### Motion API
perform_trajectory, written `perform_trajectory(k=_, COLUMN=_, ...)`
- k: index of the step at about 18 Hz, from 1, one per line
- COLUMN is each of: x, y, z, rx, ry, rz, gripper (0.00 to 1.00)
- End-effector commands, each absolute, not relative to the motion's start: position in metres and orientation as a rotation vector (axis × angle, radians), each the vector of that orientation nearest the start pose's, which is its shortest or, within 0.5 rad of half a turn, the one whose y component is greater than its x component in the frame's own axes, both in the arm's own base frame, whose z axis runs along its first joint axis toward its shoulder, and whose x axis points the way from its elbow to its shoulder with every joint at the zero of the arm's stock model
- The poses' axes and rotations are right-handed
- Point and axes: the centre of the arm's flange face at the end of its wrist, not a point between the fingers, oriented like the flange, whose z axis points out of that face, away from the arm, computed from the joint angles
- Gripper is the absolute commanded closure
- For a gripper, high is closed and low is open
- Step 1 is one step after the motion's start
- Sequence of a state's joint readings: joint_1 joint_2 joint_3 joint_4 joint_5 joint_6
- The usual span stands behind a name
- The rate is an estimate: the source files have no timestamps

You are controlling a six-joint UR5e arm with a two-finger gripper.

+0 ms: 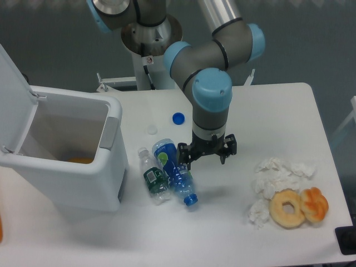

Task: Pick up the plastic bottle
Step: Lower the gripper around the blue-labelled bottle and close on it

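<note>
Grey arm, blue caps, seemingly black jaws.

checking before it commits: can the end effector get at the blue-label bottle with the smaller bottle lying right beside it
Probably yes. The end effector hangs open just right of the blue-label bottle, whose right side faces bare table. The smaller green-label bottle presses along its left side, leaving little room for a finger there.

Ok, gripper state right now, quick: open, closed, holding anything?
Gripper: open, jaws spread, holding nothing; it hangs just right of the plastic bottle, which lies on the table.
</note>
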State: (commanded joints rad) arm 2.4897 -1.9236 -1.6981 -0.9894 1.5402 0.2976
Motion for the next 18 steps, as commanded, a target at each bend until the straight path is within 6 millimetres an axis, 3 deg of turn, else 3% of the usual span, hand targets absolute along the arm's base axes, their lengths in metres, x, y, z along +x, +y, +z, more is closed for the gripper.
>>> perform_trajectory(k=10, x=-0.384, y=0.511, z=0.244, rx=-2.941, ry=-0.923, rz=-0.043, gripper=0.00)
perform_trajectory(k=18, x=-0.384, y=0.512, z=0.240, rx=-2.946, ry=-0.919, rz=-0.047, gripper=0.00)
